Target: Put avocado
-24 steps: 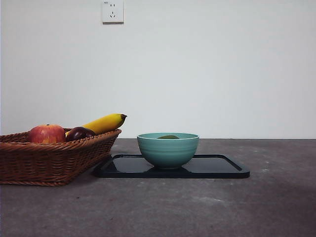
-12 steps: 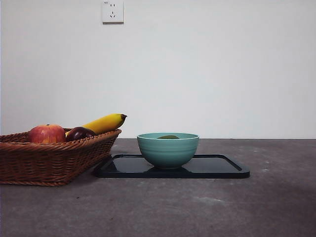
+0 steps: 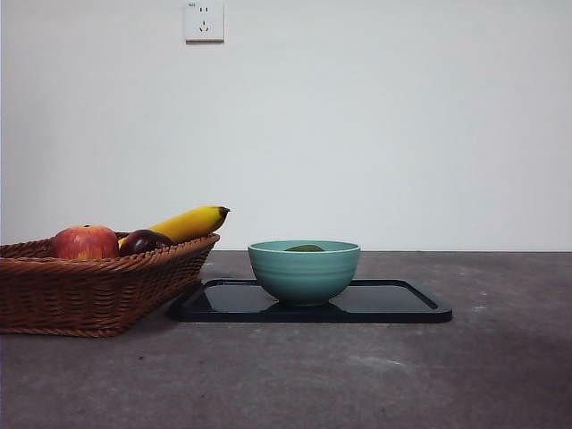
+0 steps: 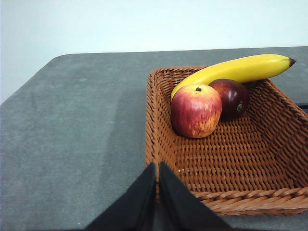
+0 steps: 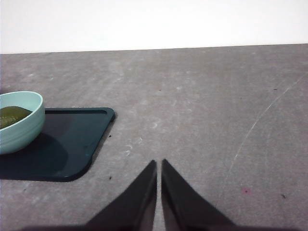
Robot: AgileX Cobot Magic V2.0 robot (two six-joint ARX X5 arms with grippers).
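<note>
Change: none across the front views; basket, bowl and tray stand where they were a second ago.
Basket: holds apple, plum and banana.
Avocado: lies inside the bowl, which stands on the tray.
Task status: judged complete, since the fruit is already placed.
Left gripper: jaws pressed together, empty, hanging near the basket's rim.
Right gripper: jaws pressed together, empty, over bare table beside the tray.
</note>
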